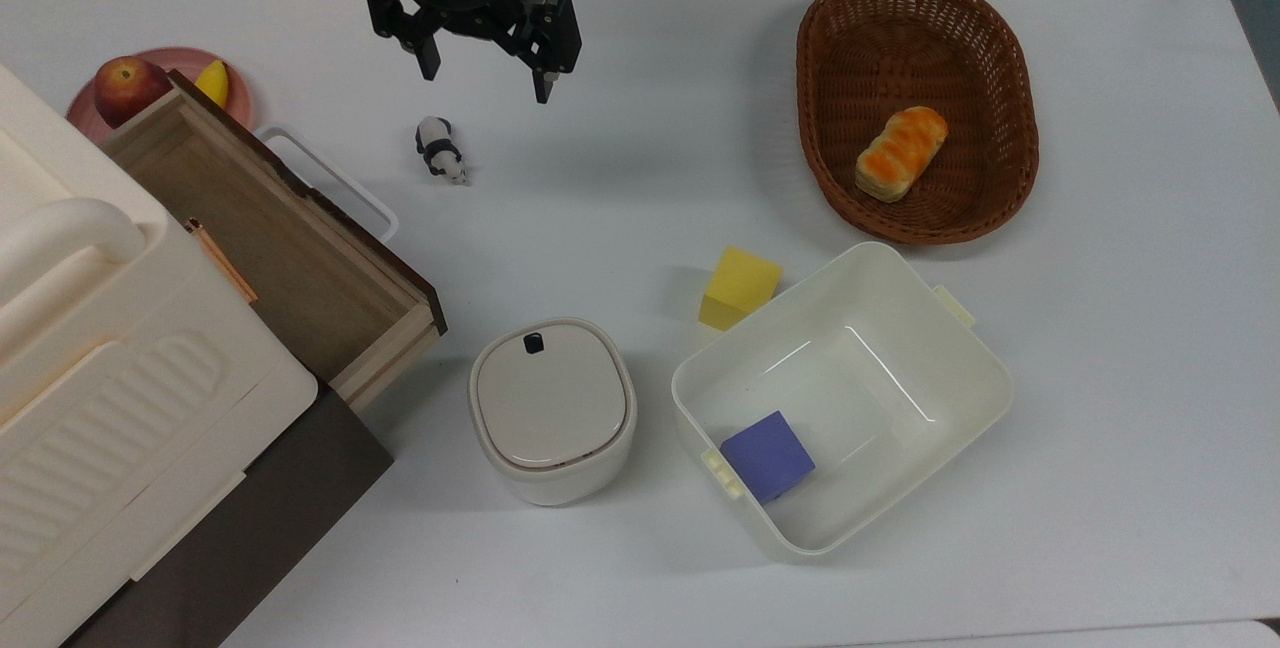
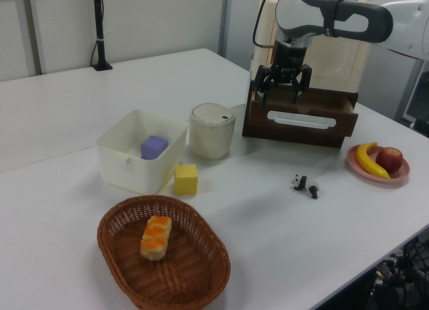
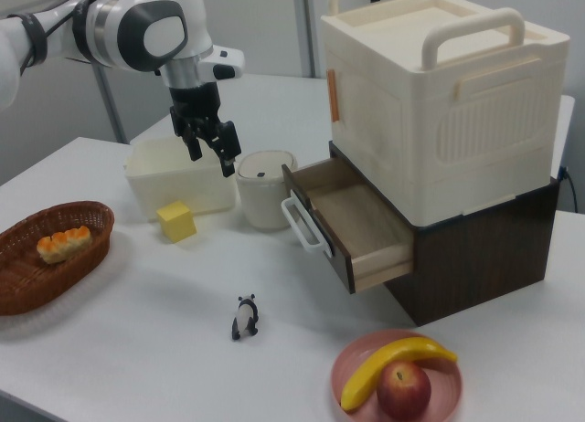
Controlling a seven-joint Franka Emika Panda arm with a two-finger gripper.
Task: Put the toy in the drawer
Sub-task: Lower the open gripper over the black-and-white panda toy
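Note:
The toy [image 1: 441, 150] is a tiny black-and-white panda lying on the white table, also seen at toy [image 2: 305, 185] and toy [image 3: 245, 317]. The drawer [image 1: 270, 238] stands pulled open, empty, with a light wooden inside, dark front panel and white loop handle [image 1: 330, 178]; it shows too as drawer [image 2: 301, 115] and drawer [image 3: 352, 221]. My gripper [image 1: 486, 78] hangs open in the air above the table, up and slightly right of the toy in the top view, holding nothing; it appears as gripper [image 2: 281, 88] and gripper [image 3: 210, 155].
A yellow cube [image 1: 740, 288] sits by a white plastic bin [image 1: 960, 368] holding a purple cube [image 1: 768, 455]. A lidded white pot [image 1: 552, 408], a wicker basket [image 1: 830, 18] with bread [image 1: 900, 152], a pink plate [image 3: 356, 363] with apple and banana, and a cream box [image 3: 439, 102] on the cabinet.

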